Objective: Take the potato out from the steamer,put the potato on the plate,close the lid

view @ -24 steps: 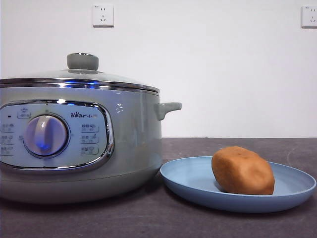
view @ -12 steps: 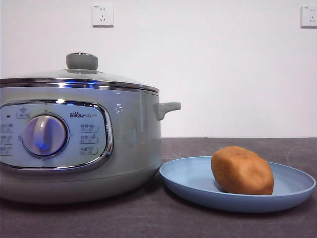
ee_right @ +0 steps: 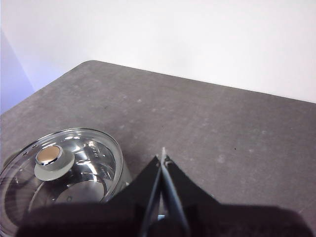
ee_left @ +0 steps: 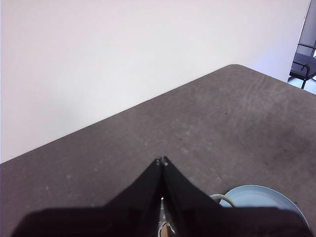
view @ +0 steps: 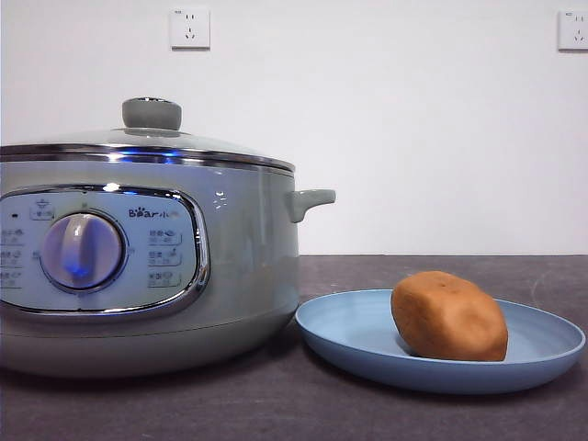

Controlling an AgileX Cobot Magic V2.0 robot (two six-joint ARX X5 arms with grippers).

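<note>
Potato on plate, lidded steamer marked "Bear"

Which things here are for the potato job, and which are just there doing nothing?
For the job:
potato
plate
steamer
lid

Just there:
wall sockets
table
chair

Grey-green pot, blue plate, orange-brown potato on a dark table.

The steamer shows pale grey-green with a chrome rim, its dial panel chrome-framed, dark "Bear" lettering on it, a blue glow on the white dial. The lid is clear glass, chrome-edged, grey-green knob. The potato is smooth orange-brown, the plate matte light blue. The table is mottled dark grey, the wall white with white sockets. Both the left gripper and the right gripper are plain black.
</note>
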